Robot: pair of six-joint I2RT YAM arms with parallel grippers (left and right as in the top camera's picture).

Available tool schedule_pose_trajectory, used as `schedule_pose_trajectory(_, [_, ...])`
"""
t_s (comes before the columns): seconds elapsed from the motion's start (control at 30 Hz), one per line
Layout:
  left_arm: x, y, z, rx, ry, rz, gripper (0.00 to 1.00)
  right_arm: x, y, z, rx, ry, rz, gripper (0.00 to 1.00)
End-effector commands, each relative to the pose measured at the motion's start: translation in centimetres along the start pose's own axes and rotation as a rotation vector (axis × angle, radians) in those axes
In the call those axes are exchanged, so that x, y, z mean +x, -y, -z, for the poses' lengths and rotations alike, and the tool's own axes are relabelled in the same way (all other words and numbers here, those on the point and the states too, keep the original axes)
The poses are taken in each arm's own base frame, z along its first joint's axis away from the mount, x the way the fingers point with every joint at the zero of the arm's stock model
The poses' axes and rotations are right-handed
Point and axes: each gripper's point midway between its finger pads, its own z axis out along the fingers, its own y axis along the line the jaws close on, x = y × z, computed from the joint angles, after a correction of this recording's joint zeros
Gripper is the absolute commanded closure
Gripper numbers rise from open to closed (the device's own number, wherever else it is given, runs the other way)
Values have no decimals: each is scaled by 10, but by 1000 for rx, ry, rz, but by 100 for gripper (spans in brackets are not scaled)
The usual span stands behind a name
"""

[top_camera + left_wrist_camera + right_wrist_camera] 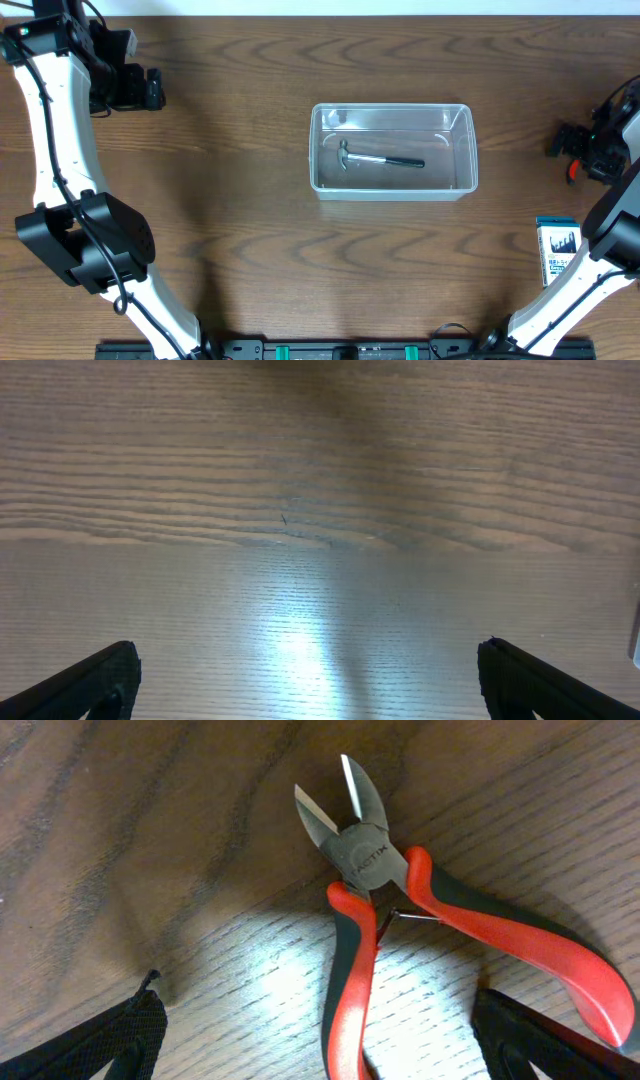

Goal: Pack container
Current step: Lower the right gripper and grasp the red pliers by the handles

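1. Right tool [320, 1030] is spread wide, and it holds nothing.
2. Look under it and you see red-and-black pliers [372, 870] lying flat on the bench [120, 840]. Their handles reach in between the right tool's two black fingers [120, 1040]. Their sharp tips are apart and point away from the wrist camera.
3. Your left tool [308, 660] is spread wide too, and it holds nothing. It hangs over the brown wood of the bench.
4. From above, you find the container [393, 192] in the middle of the bench, between the two arms. It is well apart from both tools.
5. You can see a small hammer [385, 159] lying flat inside the container. Its metal head is on the left arm's side. Its black grip is on the right arm's side.
6. You also see a blue-and-white card pack [557, 248] on the bench. It lies outside the container, close to the right arm.
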Motion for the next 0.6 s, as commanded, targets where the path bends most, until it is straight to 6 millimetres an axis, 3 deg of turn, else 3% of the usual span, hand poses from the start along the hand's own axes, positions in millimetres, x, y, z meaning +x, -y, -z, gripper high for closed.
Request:
schedule_pose_trajectory(0.0, [3, 1, -6, 17, -18, 8, 2, 1, 8, -5, 68, -18, -4, 1])
schedule_pose_trajectory(0.57, [3, 1, -6, 17, -18, 8, 2, 3, 14, -5, 103, -26, 15, 1])
